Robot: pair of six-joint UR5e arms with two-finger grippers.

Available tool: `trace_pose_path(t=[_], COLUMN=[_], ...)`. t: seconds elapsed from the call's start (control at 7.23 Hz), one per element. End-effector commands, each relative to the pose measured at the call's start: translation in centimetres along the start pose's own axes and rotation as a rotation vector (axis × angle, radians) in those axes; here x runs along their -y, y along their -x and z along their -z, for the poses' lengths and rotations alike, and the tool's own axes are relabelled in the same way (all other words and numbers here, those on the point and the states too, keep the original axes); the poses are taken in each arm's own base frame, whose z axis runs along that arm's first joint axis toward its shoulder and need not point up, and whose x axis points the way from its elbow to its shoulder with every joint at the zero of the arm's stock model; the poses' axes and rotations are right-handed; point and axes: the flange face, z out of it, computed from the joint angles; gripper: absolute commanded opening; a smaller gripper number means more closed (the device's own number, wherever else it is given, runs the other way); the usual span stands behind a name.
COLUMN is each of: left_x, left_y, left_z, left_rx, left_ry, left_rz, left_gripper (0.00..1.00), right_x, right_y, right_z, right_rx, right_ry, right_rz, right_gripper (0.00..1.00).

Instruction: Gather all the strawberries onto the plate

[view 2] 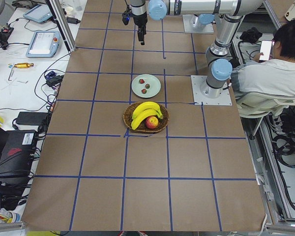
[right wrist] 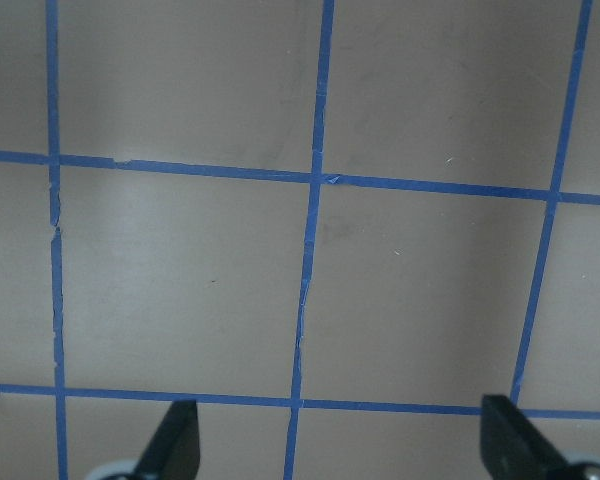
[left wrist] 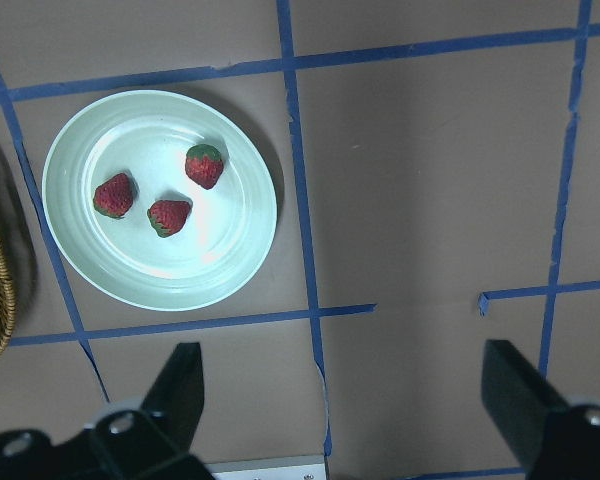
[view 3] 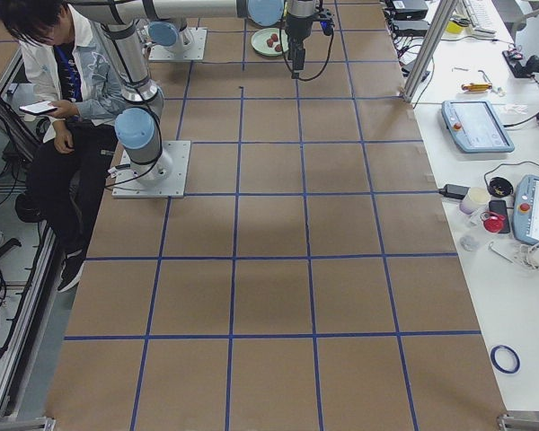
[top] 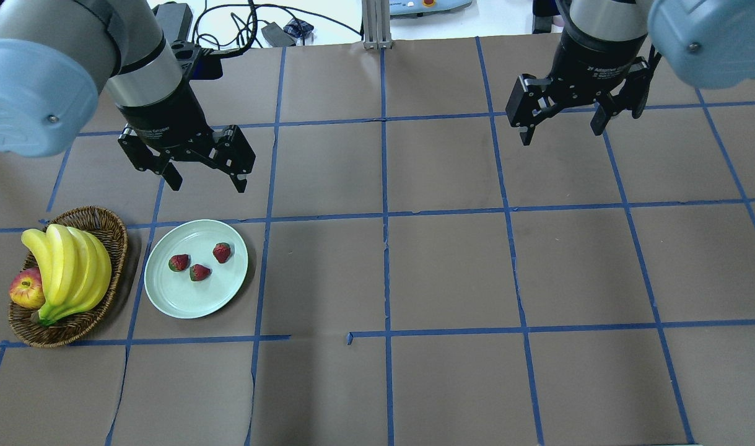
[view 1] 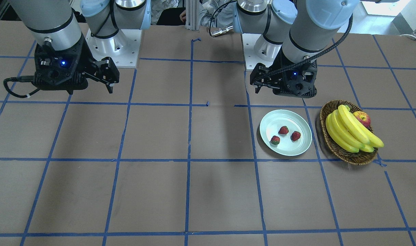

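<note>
All three strawberries (top: 200, 272) lay inside the plate (top: 185, 298). Both the left tool (top: 209, 184), near the plate, and the right tool (top: 562, 135), well apart, hung wide open and empty above the bench (top: 451, 266). A low left-arm sweep could clip the rim, spilling fruit.

Bright, even overhead light washes the brown table (top: 451, 272); a pale sheen lies on the glossy mint-green plate (left wrist: 210, 270), and a thin dark shadow hugs its rim. Beside the plate, a broad soft shadow band crosses the table. Focus is crisp, except the fingers (left wrist: 180, 385) of the left gripper (left wrist: 340, 350), blurred below the plate.
</note>
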Motion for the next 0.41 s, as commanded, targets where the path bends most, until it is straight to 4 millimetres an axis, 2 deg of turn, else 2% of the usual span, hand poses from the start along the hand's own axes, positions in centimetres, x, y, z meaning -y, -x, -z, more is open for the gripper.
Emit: trace_pose_path(t=[0.0, 0.28], left_x=[0.02, 0.1], left_y=[0.17, 0.46], left_z=[-0.03, -0.01], left_rx=[0.001, -0.002], left_ry=[0.001, 0.0], left_rz=[0.002, 0.008], left_gripper=[1.0, 1.0], right_x=[0.0, 0.09], right_y=[0.05, 0.05], right_z=[-0.03, 0.0], right_rx=[0.005, 0.005], right_ry=[0.0, -0.003], right_rz=[0.0, 0.0], right_gripper=[1.0, 1.0])
